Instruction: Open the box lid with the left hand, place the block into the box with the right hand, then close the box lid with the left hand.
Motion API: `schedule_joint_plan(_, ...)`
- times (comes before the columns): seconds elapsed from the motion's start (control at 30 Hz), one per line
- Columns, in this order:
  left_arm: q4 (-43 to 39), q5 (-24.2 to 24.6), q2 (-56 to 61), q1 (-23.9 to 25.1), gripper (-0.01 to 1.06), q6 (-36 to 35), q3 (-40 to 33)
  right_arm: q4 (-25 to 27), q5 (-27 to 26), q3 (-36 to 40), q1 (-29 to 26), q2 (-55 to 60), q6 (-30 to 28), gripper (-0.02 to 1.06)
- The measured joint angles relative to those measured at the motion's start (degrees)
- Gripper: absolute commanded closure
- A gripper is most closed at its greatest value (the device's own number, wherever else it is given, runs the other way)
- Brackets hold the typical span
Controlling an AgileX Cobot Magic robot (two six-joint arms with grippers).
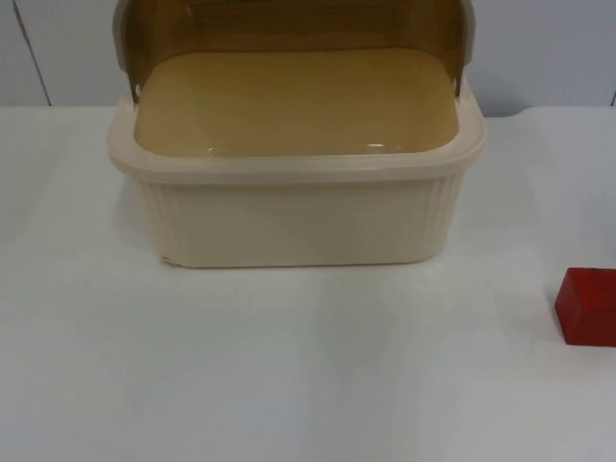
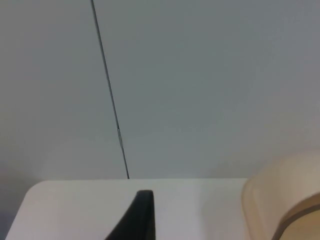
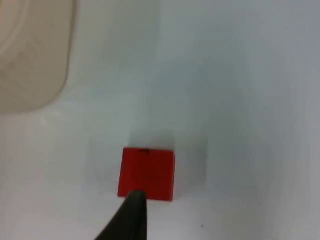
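The cream box stands at the middle back of the table, its brown see-through lid swung up and back. The inside looks bare. A red block lies on the table to the box's right, near the front. In the right wrist view my right gripper is still high above the table, on its way to the red block, with a corner of the box off to one side. My left gripper is raised beside a corner of the box and faces the grey wall.
The white table stretches wide in front of the box. The grey partition wall with a dark vertical seam closes off the back. The table's far edge lies just ahead of the left gripper.
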State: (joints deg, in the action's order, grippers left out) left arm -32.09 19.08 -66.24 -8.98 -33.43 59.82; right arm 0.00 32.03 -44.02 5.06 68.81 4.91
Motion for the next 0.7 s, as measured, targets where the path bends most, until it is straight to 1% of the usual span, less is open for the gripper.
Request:
schedule_joint_plan(0.1,0.00,0.07,0.00,0.00,0.00,0.00,0.00,-0.33,-1.09,1.03,1.16,1.91,1.03,-0.01)
schedule_joint_plan(0.17,0.00,0.07,0.00,0.00,0.00,0.00,0.00,-2.64,-2.45,1.24,4.01,4.21,4.09,-0.01)
schedule_joint_plan(0.2,0.00,0.07,0.00,0.00,0.00,0.00,0.00,-2.64,-2.45,1.24,4.01,4.21,4.09,-0.01)
schedule_joint_plan(0.3,0.00,0.36,0.00,0.00,0.00,0.00,0.00,-9.95,-7.44,1.24,10.44,9.30,16.12,-0.01)
schedule_joint_plan(0.37,-0.11,1.18,0.00,0.00,0.00,0.11,0.00,-16.07,-10.21,1.24,13.11,12.85,25.49,-0.01)
schedule_joint_plan(0.4,-0.11,1.18,0.00,0.00,0.00,0.11,0.00,-16.07,-10.21,1.24,13.11,12.85,25.49,-0.01)
schedule_joint_plan(0.5,-0.86,2.15,0.00,0.00,0.00,0.21,0.00,-28.11,-12.15,1.24,14.94,18.71,42.25,-0.01)
schedule_joint_plan(0.57,-1.09,2.72,0.00,0.00,0.00,0.21,0.00,-35.36,-12.79,1.24,15.22,22.27,50.72,-0.01)
schedule_joint_plan(0.6,-1.09,2.72,0.00,0.00,0.00,0.21,0.00,-35.36,-12.79,1.24,15.22,22.27,50.72,-0.01)
schedule_joint_plan(0.63,-1.09,2.83,0.00,0.00,0.00,0.21,0.00,-38.38,-13.47,1.24,15.22,23.53,54.21,-0.01)
schedule_joint_plan(0.7,-1.31,2.81,0.00,0.00,0.00,0.21,0.00,-42.83,-15.03,1.24,15.33,26.22,59.97,-0.01)
